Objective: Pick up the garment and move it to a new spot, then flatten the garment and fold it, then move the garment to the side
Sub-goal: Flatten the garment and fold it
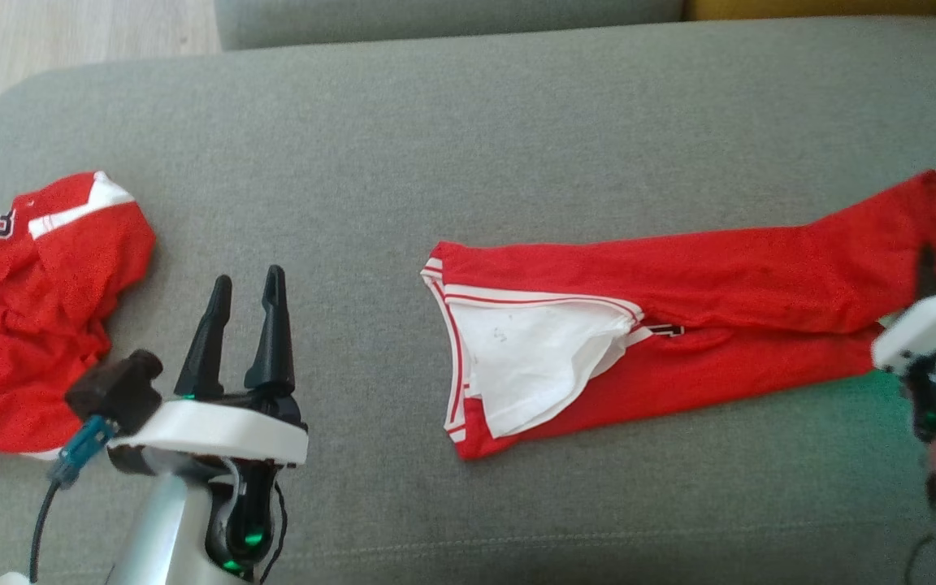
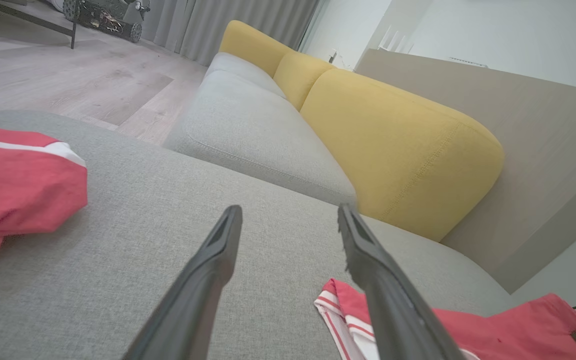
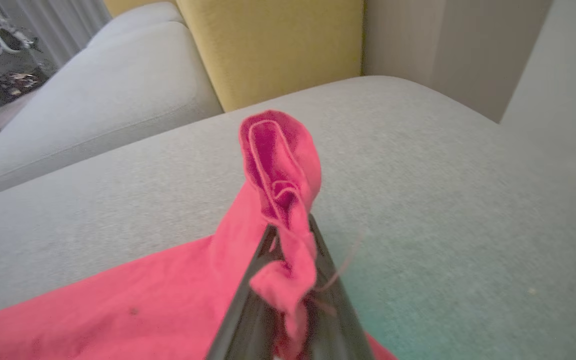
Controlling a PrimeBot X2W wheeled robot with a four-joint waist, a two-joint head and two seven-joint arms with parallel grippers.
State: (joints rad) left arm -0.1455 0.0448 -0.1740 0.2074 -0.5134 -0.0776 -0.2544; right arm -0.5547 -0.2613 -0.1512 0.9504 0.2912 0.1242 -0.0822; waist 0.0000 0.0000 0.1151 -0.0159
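Jersey point(image 1: 37, 317) in red lies crumpled far left on the grey cushion point(image 1: 435, 122), the left hand point(image 1: 249, 276) beside it spread and empty — then the garment point(image 1: 679, 325) stretches rightward, its far end pinched in the right hand point(image 3: 290, 235).

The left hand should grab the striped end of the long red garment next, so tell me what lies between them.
Nothing visible does. Only bare grey cushion lies between the open left hand and the striped end of the long red garment. The crumpled red garment sits on the hand's other side, off that path.
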